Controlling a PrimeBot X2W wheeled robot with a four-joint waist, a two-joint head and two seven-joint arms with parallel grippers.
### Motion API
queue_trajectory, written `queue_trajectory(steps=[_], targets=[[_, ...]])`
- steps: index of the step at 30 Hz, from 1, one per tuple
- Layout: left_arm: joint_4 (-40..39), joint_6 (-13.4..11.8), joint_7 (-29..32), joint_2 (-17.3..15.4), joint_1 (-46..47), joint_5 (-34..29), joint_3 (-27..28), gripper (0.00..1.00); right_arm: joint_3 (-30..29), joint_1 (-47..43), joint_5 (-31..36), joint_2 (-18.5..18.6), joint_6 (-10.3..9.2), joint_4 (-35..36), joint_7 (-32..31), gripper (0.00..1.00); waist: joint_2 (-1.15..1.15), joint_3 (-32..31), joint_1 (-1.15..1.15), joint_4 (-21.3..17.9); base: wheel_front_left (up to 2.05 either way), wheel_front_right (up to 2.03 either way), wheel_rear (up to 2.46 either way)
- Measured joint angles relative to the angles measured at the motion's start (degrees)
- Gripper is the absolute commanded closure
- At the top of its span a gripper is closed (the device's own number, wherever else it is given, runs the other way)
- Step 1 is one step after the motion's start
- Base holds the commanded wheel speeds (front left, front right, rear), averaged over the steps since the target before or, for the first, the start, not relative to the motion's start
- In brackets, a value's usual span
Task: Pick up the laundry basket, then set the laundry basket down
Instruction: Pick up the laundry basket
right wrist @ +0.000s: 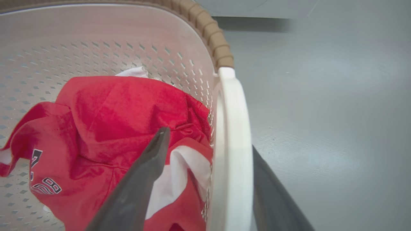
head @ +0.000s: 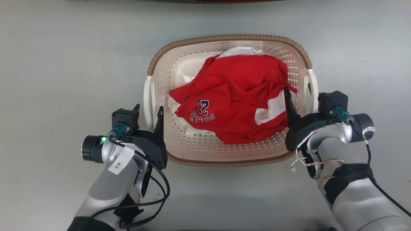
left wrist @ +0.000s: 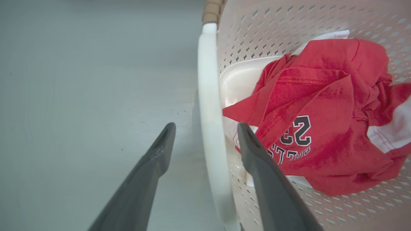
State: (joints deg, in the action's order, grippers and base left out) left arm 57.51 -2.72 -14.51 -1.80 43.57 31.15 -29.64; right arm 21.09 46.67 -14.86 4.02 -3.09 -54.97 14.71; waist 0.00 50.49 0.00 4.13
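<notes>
The laundry basket (head: 231, 38) is cream-white and perforated with a brown woven-look rim, and it stands on the grey floor in the middle of the head view. A red shirt (head: 237, 93) with white trim lies crumpled inside. My left gripper (head: 149, 108) is open and straddles the white left handle (left wrist: 210, 96), one finger outside and one inside the basket, with gaps on both sides. My right gripper (head: 297, 89) is open astride the right handle (right wrist: 232, 128). Its inner finger lies over the shirt, and its outer finger sits close behind the handle.
Bare grey floor (head: 64, 64) surrounds the basket on all sides. A dark red edge (head: 208, 1) runs along the top of the head view, beyond the basket. Both silver forearms come in from the lower corners.
</notes>
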Motion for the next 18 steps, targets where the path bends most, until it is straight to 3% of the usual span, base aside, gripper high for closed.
queue_trajectory(steps=[2, 3, 4, 5, 7, 9, 10, 18], targets=[[0.09, -0.14, 0.00, 0.01, 0.14, 0.16, -0.34, 0.04, 0.25, 0.00, -0.34, 0.00, -0.01, -0.24, -0.01, 0.11, 0.00, 0.00, 0.00, 0.01, 0.00, 0.00, 0.00], [0.23, -0.32, 0.00, 0.01, 0.42, 0.24, -0.63, 0.14, 0.56, 0.00, -0.44, 0.00, -0.13, -0.60, 0.00, 0.20, 0.00, 0.00, 0.00, 0.01, 0.00, 0.00, 0.00], [0.35, -0.32, 0.00, 0.00, 0.73, 0.30, -0.88, 0.32, 0.83, 0.01, -0.55, 0.00, -0.42, -0.85, -0.01, 0.28, 0.00, 0.00, 0.00, 0.01, 0.00, 0.00, 0.00], [0.43, -0.32, 0.00, 0.00, 0.94, 0.41, -1.13, 0.60, 1.11, 0.03, -0.85, 0.00, -0.48, -1.01, 0.00, 0.45, 0.00, 0.01, 0.00, 0.01, 0.00, 0.00, 0.00], [0.92, -0.32, 0.00, 0.00, 1.09, 0.62, -1.91, 1.00, 1.53, 0.32, -1.04, 0.09, -0.99, -1.51, 0.00, 0.61, 0.00, 0.02, 0.00, 0.01, 0.00, 0.00, 0.00], [1.18, -0.38, 0.00, -0.03, 1.25, 1.00, -2.72, 1.00, 2.04, 1.03, -1.46, 0.14, -1.53, -2.37, 0.00, 0.81, 0.00, 0.02, 0.00, 0.00, 0.00, 0.00, 0.00], [1.33, -0.38, 0.00, -0.13, 1.48, 1.00, -2.99, 1.00, 2.15, 1.01, -1.86, 0.20, -1.58, -2.66, 0.01, 1.00, 0.00, 0.02, 0.00, 0.00, 0.00, 0.00, 0.00], [1.45, -1.15, 0.02, -0.34, 1.91, 2.13, -4.97, 1.00, 3.86, 1.09, -4.10, 0.19, -2.45, -3.36, 0.01, 1.00, 0.00, -0.28, 0.00, -0.08, 0.00, 0.00, 0.00]])
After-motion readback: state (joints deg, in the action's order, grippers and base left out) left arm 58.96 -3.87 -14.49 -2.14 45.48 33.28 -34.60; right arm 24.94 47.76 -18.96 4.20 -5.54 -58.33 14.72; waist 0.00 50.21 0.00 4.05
